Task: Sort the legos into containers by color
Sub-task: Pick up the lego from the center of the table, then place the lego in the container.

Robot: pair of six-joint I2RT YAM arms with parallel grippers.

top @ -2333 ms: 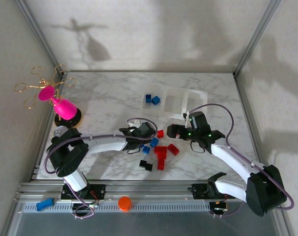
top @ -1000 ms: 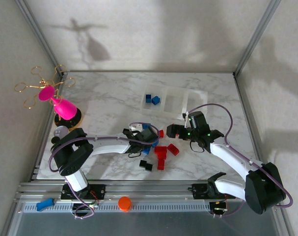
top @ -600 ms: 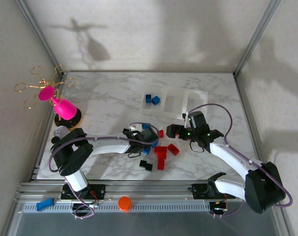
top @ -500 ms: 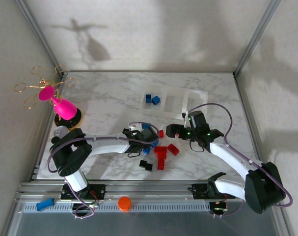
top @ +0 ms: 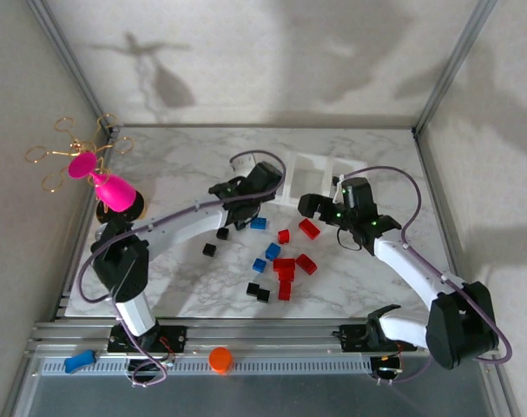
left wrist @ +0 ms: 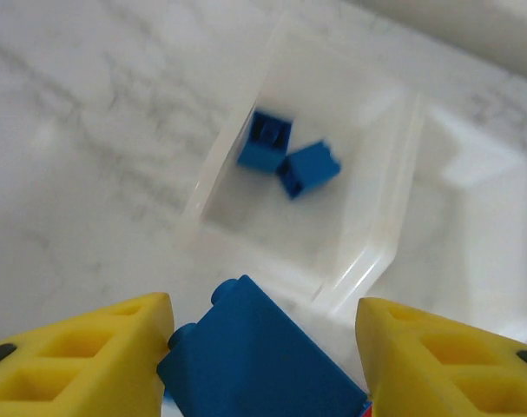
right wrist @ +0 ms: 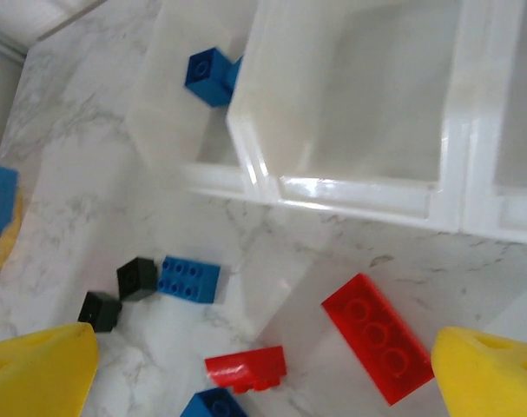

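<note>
Blue brick [left wrist: 263,365] gripped between the yellow fingers [left wrist: 81,356] of the left gripper [left wrist: 261,320], held just short of the near corner of the left bin [left wrist: 224,169]. A second ago this gripper was down among the loose legos at mid-table. It now stands at the containers [top: 319,158], so the pick appears done and only the release over the blue bin remains. Right gripper [right wrist: 263,378] has moved up and toward the bins: jaws spread wide, holding nothing, straddling a long red brick [right wrist: 378,337] on the marble table [top: 176,174] just in front of the bins. Counts: three bins; two blue bricks [left wrist: 265,141] in the left bin; middle bin [right wrist: 359,195] bare; on the table, three loose blue bricks [top: 259,223], five black bricks [top: 209,250], and at least five red bricks [top: 285,265], the central clump being too tight to count.
</note>
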